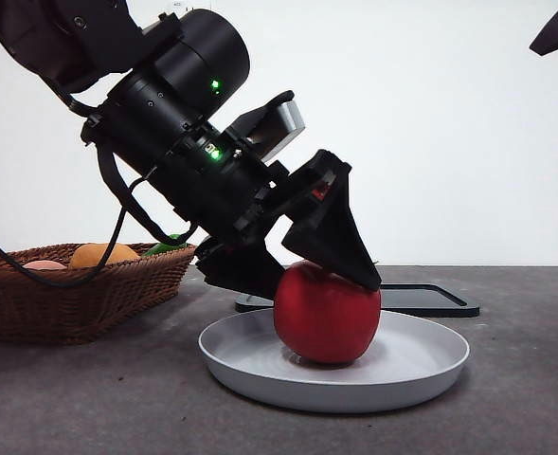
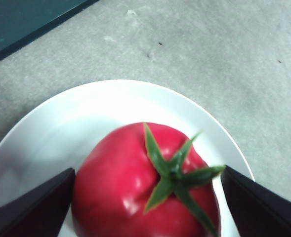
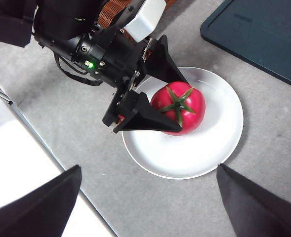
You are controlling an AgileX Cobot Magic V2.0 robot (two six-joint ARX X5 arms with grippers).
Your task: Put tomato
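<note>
Sitting mid-frame in the front view on the white plate (image 1: 421,374): the tomato (image 1: 326,313), with the left gripper (image 1: 328,273) straddling it, jaws open on both sides. Right gripper (image 3: 147,200) hanging way up high, jaws spread wide. Lurking at left, a wicker basket (image 1: 80,299) holding an orange fruit (image 1: 103,254).
</note>
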